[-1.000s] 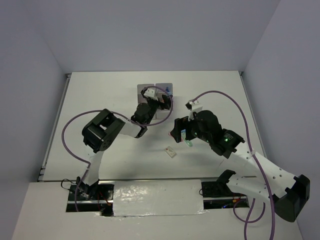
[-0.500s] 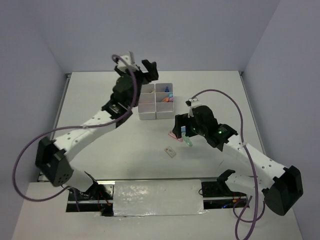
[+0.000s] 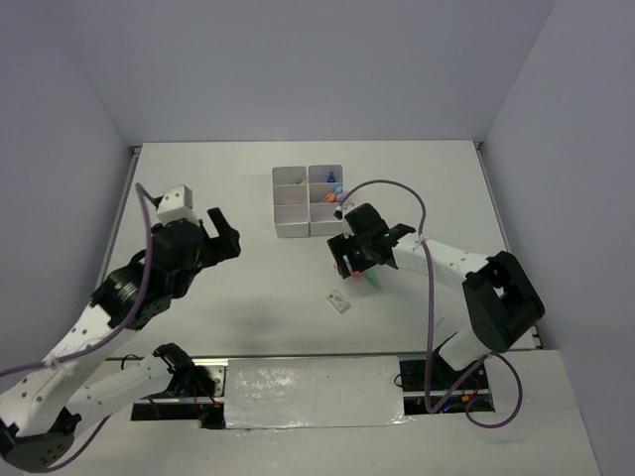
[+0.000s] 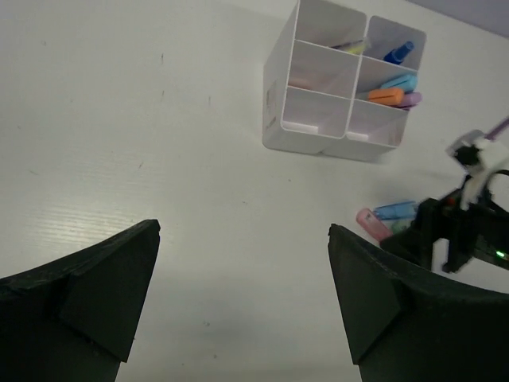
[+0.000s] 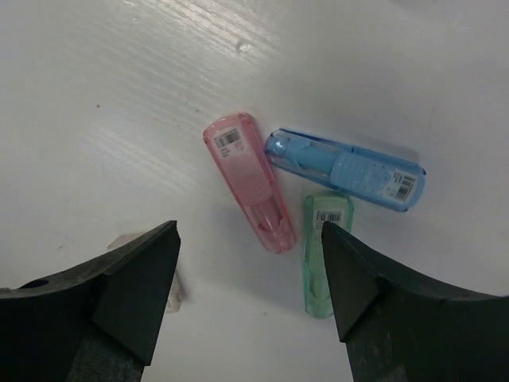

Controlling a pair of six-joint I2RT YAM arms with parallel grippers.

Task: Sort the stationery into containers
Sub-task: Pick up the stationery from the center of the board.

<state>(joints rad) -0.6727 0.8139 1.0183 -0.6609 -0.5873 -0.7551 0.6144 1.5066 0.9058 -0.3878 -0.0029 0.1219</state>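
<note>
The right gripper (image 5: 248,239) hangs open and empty over a pink marker (image 5: 250,185), blue marker (image 5: 346,169) and green marker (image 5: 322,255), which lie nearer than the containers (image 3: 293,228). The left gripper (image 3: 213,238) hovers well left, wide open, empty.

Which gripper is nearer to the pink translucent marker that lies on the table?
Right. The right gripper hangs directly over the pink translucent marker, with its jaws open on either side. The left gripper is far off to the left, also open.

The left gripper (image 4: 242,231) has its two black fingers (image 4: 87,294) far apart at the bottom. The white box (image 4: 273,99) sits upper right, with coloured markers (image 4: 386,95) inside.
</note>
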